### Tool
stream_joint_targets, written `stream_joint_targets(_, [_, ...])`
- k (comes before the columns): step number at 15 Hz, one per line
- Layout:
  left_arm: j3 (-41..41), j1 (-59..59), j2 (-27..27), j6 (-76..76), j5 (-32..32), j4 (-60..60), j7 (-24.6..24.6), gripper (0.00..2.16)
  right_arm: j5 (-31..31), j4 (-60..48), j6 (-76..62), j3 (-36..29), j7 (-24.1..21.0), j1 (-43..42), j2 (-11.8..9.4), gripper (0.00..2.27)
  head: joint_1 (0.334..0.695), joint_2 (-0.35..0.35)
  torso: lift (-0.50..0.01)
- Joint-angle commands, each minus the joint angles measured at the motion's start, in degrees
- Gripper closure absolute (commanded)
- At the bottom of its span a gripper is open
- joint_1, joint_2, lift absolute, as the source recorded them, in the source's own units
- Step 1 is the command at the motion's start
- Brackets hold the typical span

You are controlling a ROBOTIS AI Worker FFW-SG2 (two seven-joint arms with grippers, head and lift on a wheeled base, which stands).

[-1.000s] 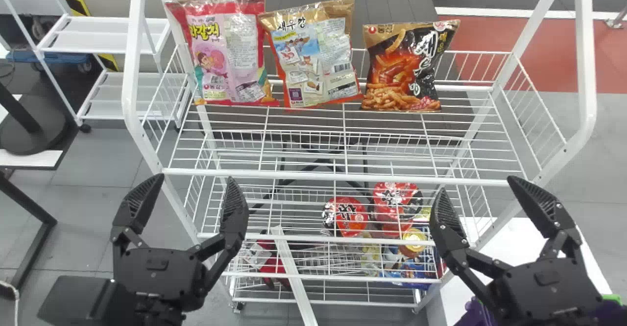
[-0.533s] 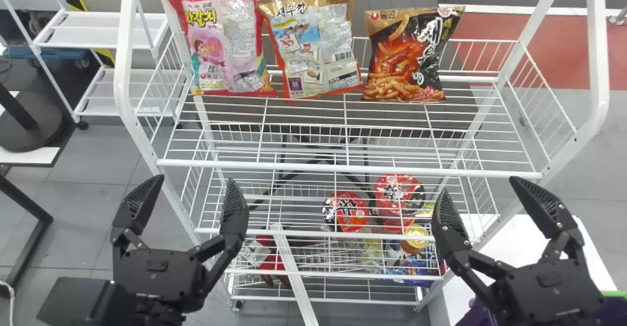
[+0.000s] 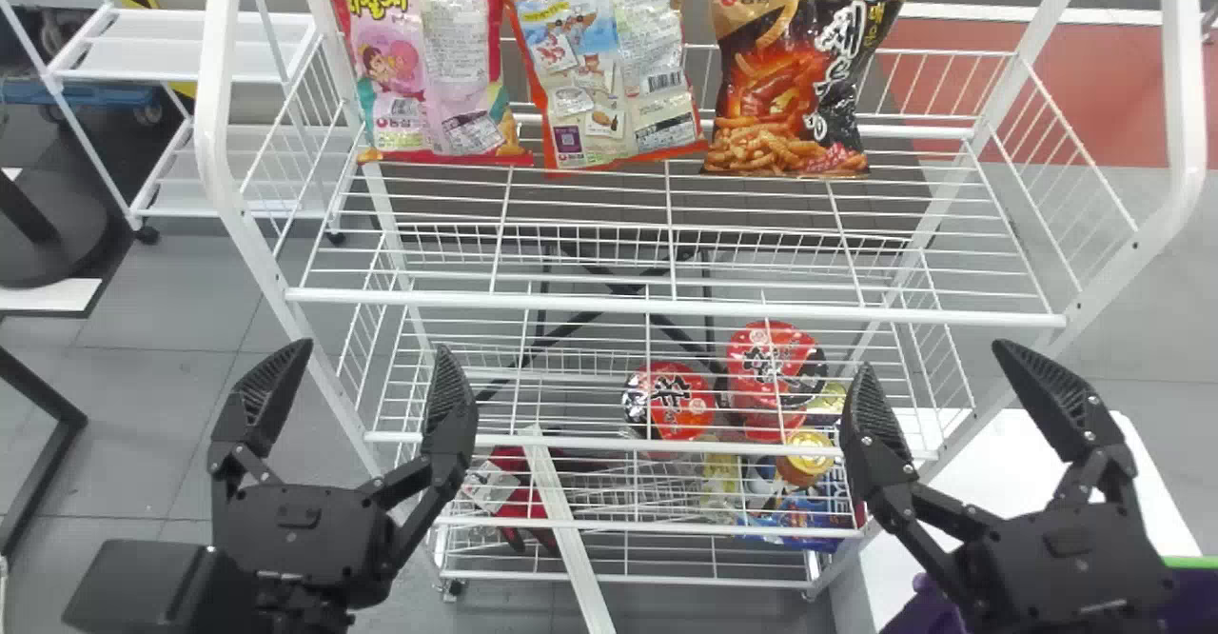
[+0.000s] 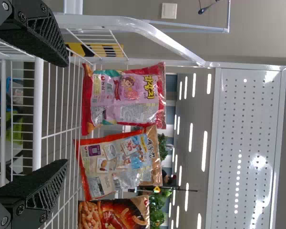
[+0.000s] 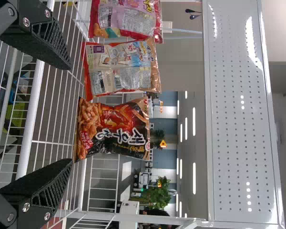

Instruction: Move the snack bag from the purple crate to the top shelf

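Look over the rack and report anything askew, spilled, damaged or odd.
A white strip slants across the lower part of the rack, at odds with its level rails. On the top shelf, the middle snack bag tilts slightly. I see no spill or damage.

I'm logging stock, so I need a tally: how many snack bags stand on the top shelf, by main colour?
Pink bag: 1
Tan bag: 1
Black bag: 1
Total on the top shelf: 3
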Motion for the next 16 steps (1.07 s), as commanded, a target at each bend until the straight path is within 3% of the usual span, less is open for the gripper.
stream_joint_targets(1, [0.0, 0.02, 0.01, 0.17, -0.01, -0.14, 0.0, 0.1, -0.08, 0.21, -0.52, 0.01, 0.0, -0.06, 0.0, 0.14, 0.695, -0.026, -0.106])
stream_joint_targets(16, [-0.44, 0.11, 0.01, 0.17, -0.18, -0.4, 0.0, 0.1, -0.7, 0.83, -2.81, -0.08, -0.18, 0.12, 0.0, 0.14, 0.695, -0.035, -0.166])
